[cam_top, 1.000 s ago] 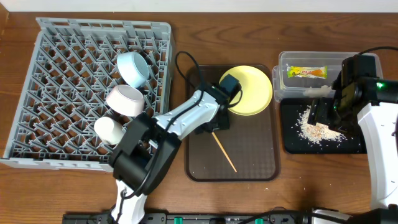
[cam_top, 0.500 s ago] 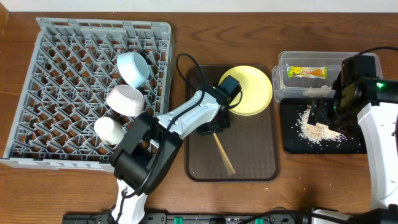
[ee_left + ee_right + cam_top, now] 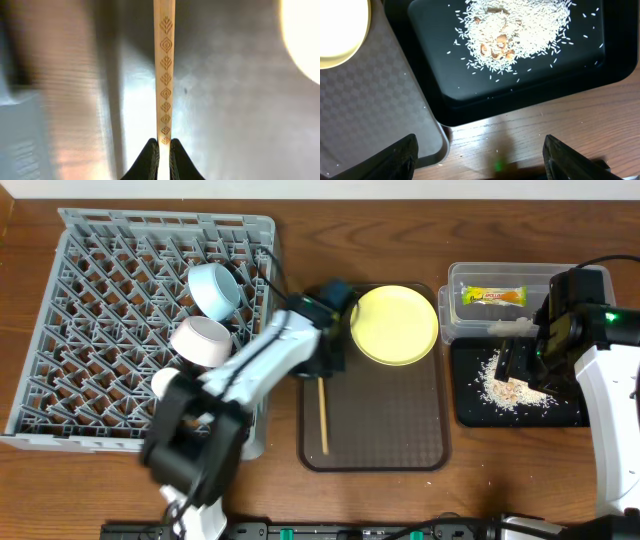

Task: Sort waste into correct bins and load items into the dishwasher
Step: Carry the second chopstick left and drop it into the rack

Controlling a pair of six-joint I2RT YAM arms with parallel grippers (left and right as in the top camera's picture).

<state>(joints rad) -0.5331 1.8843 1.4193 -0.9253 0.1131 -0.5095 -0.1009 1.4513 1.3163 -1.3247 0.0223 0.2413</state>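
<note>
Pinching the chopstick [image 3: 164, 75] at one end, left gripper [image 3: 164, 146] is closed narrow on it, over the brown tray [image 3: 400, 430]. Prob. light, stiff, smooth wood; end hold lets it swing, so mid-shaft grip safer. Right gripper [image 3: 480, 152] gapes wide.

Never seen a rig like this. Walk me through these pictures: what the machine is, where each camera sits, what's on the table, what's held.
Two robot arms work at a table. One picture looks down from above; the other two come from cameras on each wrist. The left gripper pinches a wooden chopstick over a brown tray, beside a yellow plate. A grey dish rack holds cups. The right gripper, open and empty, hangs near a black tray of spilled rice.
</note>
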